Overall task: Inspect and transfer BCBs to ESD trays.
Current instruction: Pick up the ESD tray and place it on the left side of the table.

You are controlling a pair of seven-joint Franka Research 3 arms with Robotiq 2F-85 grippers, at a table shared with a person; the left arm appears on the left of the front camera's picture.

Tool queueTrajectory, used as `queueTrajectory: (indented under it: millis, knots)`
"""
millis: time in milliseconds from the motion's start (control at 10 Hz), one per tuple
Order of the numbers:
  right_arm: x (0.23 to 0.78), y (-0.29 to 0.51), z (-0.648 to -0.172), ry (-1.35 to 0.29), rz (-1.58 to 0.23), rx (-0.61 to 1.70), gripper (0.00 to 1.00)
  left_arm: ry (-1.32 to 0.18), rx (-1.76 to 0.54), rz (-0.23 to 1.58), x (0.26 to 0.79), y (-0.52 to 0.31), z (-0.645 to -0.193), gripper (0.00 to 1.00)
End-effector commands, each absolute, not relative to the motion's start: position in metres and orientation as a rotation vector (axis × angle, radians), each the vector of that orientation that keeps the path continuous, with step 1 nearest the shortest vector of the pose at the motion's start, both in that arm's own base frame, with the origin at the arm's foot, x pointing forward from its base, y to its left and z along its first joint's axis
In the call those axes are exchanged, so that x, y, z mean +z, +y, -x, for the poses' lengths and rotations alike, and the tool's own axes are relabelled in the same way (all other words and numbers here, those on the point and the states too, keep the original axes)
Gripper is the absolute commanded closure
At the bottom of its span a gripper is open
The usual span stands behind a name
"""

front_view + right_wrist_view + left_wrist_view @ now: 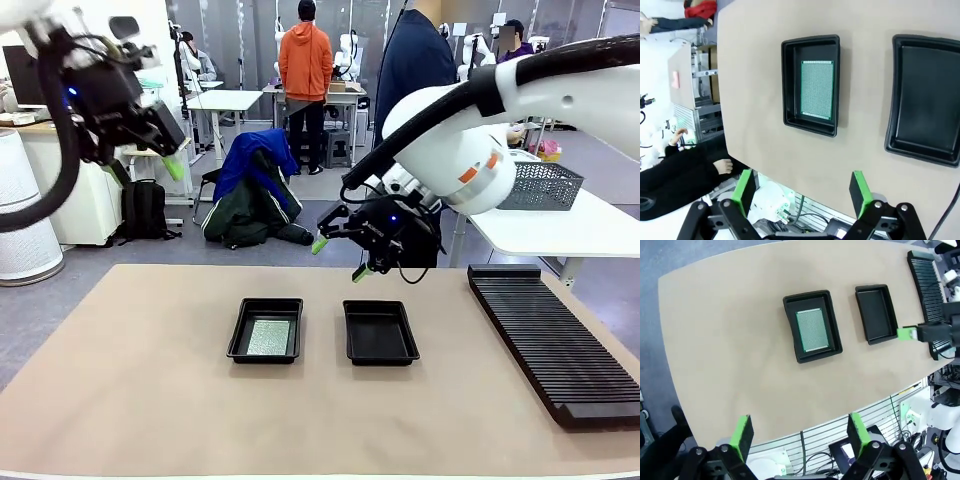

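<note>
Two black ESD trays sit side by side mid-table. The left tray (265,330) (812,326) (811,84) holds one pale green speckled BCB (268,337) (812,330) (817,89) lying flat. The right tray (380,332) (876,314) (926,100) has nothing in it. My left gripper (150,160) (800,435) hangs open high above the table's left side, nothing between its fingers. My right gripper (340,258) (802,190) is open and empty, hovering above the far edge of the right tray. One green fingertip of my right gripper (907,333) pokes into the left wrist view.
A long black ribbed rack (555,340) (930,285) lies along the table's right side. A grey mesh basket (545,185) stands on a white table behind. A person in dark blue (415,60) stands at the far side.
</note>
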State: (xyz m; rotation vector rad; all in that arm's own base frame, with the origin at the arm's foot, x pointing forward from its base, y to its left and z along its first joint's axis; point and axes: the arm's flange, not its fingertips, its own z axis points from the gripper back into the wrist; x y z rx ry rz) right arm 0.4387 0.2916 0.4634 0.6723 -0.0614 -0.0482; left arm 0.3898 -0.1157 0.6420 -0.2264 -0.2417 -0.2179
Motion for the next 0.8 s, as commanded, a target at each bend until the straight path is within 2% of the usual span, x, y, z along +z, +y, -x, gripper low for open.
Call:
queueTrajectory:
  millis: [0, 300, 700]
  knots:
    - [0.456, 0.271, -0.427, -0.089, -0.715, -0.087, 0.0, -0.231, -0.202, 0.206, 0.622, -0.13, -0.402, 0.0]
    - [0.462, 0.249, -0.423, -0.1, -0.755, -0.116, 0.0, -0.208, -0.171, 0.166, 0.582, -0.152, -0.424, 0.0]
    - [0.465, 0.264, -0.429, -0.072, -0.712, -0.129, 0.0, -0.177, -0.146, 0.126, 0.532, -0.179, -0.456, 0.0]
